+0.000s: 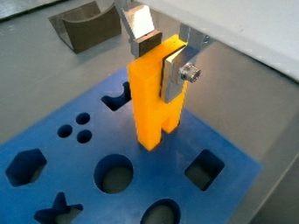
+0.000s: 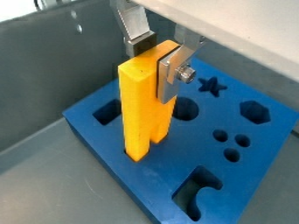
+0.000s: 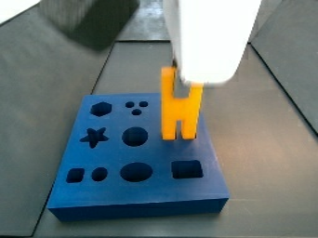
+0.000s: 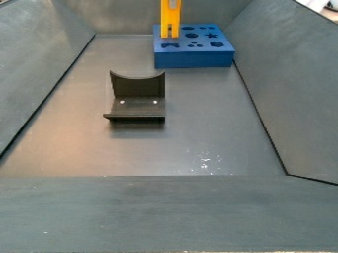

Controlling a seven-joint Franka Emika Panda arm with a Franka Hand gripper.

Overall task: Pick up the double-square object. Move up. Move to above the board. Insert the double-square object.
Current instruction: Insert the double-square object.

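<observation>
**Prongs down at the board, bar upright in the fingers**

Grey metal walls close in a dull grey floor, and at the far end of that floor we've got the large flat blue rectangular board [image 4: 196, 49] with its star, hexagon, circles and square cut-outs. Nearer the camera in a side view sits the dark L-shaped fixture [image 4: 134, 99], well apart from the action.

We see the gripper [image 1: 163, 56] above the board, its flat silver fingers [image 1: 177, 68] clamped on the upper end of the tall yellow-orange double-square object [image 1: 156, 101]. Both wrist views show the plates pressed against opposite faces of the bar [image 2: 147, 101].

Now the relation that matters: the bar hangs straight down from the fingers, long axis upright, its two square prongs pointing at the board. In a side view [image 3: 181, 110] the prong ends sit right at the board's top face near one long edge. Whether they have entered a hole or merely touch the surface, we cannot tell; the bar hides whatever lies beneath it.

Our read: the insertion step is in hand, and the coming move is a straight push down along that upright axis. Any tilt could jam the prongs.
</observation>
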